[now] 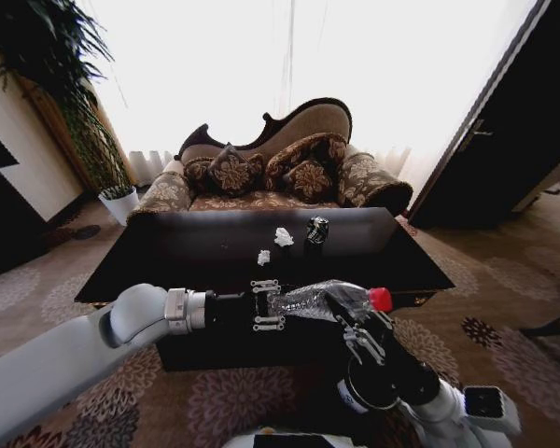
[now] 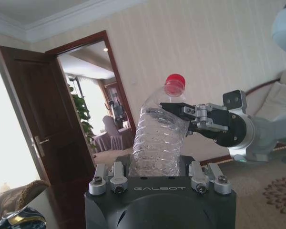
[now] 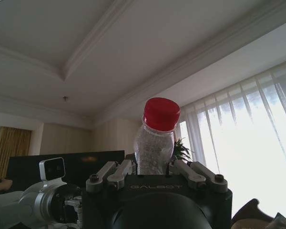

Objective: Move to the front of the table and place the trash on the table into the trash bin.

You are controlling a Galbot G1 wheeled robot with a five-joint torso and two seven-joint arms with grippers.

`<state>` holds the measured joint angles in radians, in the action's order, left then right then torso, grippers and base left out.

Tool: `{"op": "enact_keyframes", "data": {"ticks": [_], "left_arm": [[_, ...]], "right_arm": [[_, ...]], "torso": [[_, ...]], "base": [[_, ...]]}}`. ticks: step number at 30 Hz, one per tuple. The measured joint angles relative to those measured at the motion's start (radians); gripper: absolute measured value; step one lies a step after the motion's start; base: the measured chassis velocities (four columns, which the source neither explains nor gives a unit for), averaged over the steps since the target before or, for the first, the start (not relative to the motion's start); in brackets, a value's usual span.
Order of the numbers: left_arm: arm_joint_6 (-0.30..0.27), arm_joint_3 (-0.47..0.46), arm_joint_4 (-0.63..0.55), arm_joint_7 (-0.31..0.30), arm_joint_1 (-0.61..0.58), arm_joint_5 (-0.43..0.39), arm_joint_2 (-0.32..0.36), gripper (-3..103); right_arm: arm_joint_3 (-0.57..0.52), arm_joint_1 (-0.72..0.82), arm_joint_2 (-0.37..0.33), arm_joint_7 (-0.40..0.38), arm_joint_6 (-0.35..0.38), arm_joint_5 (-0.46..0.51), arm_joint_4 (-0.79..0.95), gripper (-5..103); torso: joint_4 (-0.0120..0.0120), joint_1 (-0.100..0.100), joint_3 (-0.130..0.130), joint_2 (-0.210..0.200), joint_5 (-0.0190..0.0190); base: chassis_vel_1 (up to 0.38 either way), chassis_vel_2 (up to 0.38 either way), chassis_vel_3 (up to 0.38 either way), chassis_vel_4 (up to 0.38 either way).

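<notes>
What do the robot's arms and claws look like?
The arms are smooth, rounded and light grey-white, with silver metal rings at the wrists. The left gripper and right gripper are black blocks marked GALBOT in pale letters, with silver hinged links and round bolts leading to thin dark fingers. A small boxy white camera sits on each wrist.

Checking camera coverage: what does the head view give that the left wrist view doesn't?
Head view alone: the table with two white tissue lumps on it, plus most of the sofa.

Left wrist view alone: the top of the doorway beside the wooden door.

Both: the bottle with its red cap, held between the left gripper and the right gripper.
</notes>
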<state>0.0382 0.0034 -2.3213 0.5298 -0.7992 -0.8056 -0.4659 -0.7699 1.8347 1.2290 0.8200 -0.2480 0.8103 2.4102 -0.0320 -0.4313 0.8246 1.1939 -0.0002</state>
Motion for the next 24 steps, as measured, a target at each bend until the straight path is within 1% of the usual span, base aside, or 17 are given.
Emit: {"op": "enact_keyframes", "data": {"ticks": [2, 3, 4, 5, 7, 11, 12, 14, 15, 16, 17, 18, 19, 20, 21, 22, 24], "left_arm": [[0.018, -0.071, -0.015, -0.005, -0.073, -0.046, -0.017, 61], [0.018, -0.071, -0.015, -0.005, -0.073, -0.046, -0.017, 61], [0.019, -0.098, -0.022, -0.006, -0.101, -0.074, -0.036, 66], [0.019, -0.108, -0.025, -0.01, -0.11, -0.087, -0.045, 72], [0.019, -0.128, -0.028, -0.019, -0.123, -0.108, -0.06, 72], [0.005, -0.211, -0.025, -0.064, -0.16, -0.195, -0.111, 93], [0.005, -0.211, -0.025, -0.064, -0.16, -0.195, -0.111, 93], [-0.006, -0.243, -0.015, -0.113, -0.158, -0.269, -0.132, 99], [-0.02, -0.268, -0.004, -0.162, -0.148, -0.309, -0.145, 100], [-0.031, -0.28, 0.004, -0.187, -0.144, -0.321, -0.151, 100], [-0.031, -0.28, 0.004, -0.187, -0.144, -0.321, -0.151, 100], [-0.044, -0.295, 0.013, -0.218, -0.141, -0.329, -0.157, 100], [-0.077, -0.325, 0.034, -0.289, -0.136, -0.335, -0.166, 100], [-0.098, -0.34, 0.043, -0.329, -0.135, -0.334, -0.169, 100], [-0.136, -0.363, 0.059, -0.395, -0.134, -0.329, -0.171, 100], [-0.136, -0.363, 0.059, -0.395, -0.134, -0.329, -0.171, 100], [-0.179, -0.391, 0.076, -0.466, -0.135, -0.323, -0.174, 100]], "right_arm": [[-0.025, 0.003, -0.011, -0.016, -0.003, -0.006, -0.014, 22], [-0.025, 0.003, -0.011, -0.016, -0.003, -0.006, -0.014, 22], [-0.047, 0.009, -0.014, -0.024, -0.009, -0.011, -0.023, 21], [-0.059, 0.012, -0.014, -0.025, -0.014, -0.015, -0.028, 21], [-0.078, 0.017, -0.016, -0.025, -0.022, -0.024, -0.039, 21], [-0.122, 0.036, -0.028, -0.004, -0.056, -0.065, -0.065, 21], [-0.122, 0.036, -0.028, -0.004, -0.056, -0.065, -0.065, 21], [-0.139, 0.046, -0.029, 0.013, -0.077, -0.092, -0.076, 21], [-0.152, 0.052, -0.028, 0.027, -0.094, -0.115, -0.089, 21], [-0.156, 0.053, -0.028, 0.032, -0.1, -0.124, -0.094, 21], [-0.156, 0.053, -0.028, 0.032, -0.1, -0.124, -0.094, 21], [-0.163, 0.056, -0.03, 0.039, -0.109, -0.136, -0.101, 21], [-0.178, 0.06, -0.035, 0.058, -0.126, -0.161, -0.119, 21], [-0.189, 0.063, -0.04, 0.075, -0.137, -0.176, -0.132, 21], [-0.206, 0.065, -0.05, 0.1, -0.157, -0.2, -0.157, 21], [-0.206, 0.065, -0.05, 0.1, -0.157, -0.2, -0.157, 21], [-0.223, 0.064, -0.064, 0.124, -0.19, -0.237, -0.208, 21]], "torso": [[-0.0001, 0.0, 0.0, 0.0, 0.0007], [-0.0001, 0.0, 0.0, 0.0, 0.0007], [0.0002, 0.0, 0.0, 0.0, -0.0002], [-0.0003, 0.0, 0.0, 0.0, 0.0001], [-0.0004, 0.0, 0.0, 0.0, 0.0001], [-0.0003, 0.0, 0.0, 0.0, 0.0004], [-0.0003, 0.0, 0.0, 0.0, 0.0004], [-0.0004, 0.0, 0.0, 0.0, 0.0003], [-0.0003, 0.0, 0.0, 0.0, 0.0001], [-0.0004, 0.0, 0.0, 0.0, 0.0002], [-0.0004, 0.0, 0.0, 0.0, 0.0002], [-0.0004, 0.0, 0.0, 0.0, 0.0002], [-0.0004, 0.0, 0.0, 0.0, 0.0002], [-0.0004, 0.0, 0.0, 0.0, 0.0002], [-0.0004, 0.0, 0.0, 0.0, 0.0002], [-0.0004, 0.0, 0.0, 0.0, 0.0002], [-0.0003, 0.0, 0.0, 0.0, 0.0001]], "base": [[0.0, 0.0, 0.0, 0.0], [0.0, 0.0, 0.0, 0.0], [0.0, 0.0, 0.0, 0.0], [0.0, 0.0, 0.0, 0.0], [0.0, 0.0, 0.0, 0.0], [0.0, 0.0, 0.0, 0.0], [0.0, 0.0, 0.0, 0.0], [0.0, 0.0, 0.0, 0.0], [0.0, 0.0, 0.0, 0.0], [0.0, 0.0, 0.0, 0.0], [0.0, 0.0, 0.0, 0.0], [0.0, 0.0, 0.0, 0.0], [0.0, 0.0, 0.0, 0.0], [0.0, 0.0, 0.0, 0.0], [0.0, 0.0, 0.0, 0.0], [0.0, 0.0, 0.0, 0.0], [0.0, 0.0, 0.0, 0.0]]}}
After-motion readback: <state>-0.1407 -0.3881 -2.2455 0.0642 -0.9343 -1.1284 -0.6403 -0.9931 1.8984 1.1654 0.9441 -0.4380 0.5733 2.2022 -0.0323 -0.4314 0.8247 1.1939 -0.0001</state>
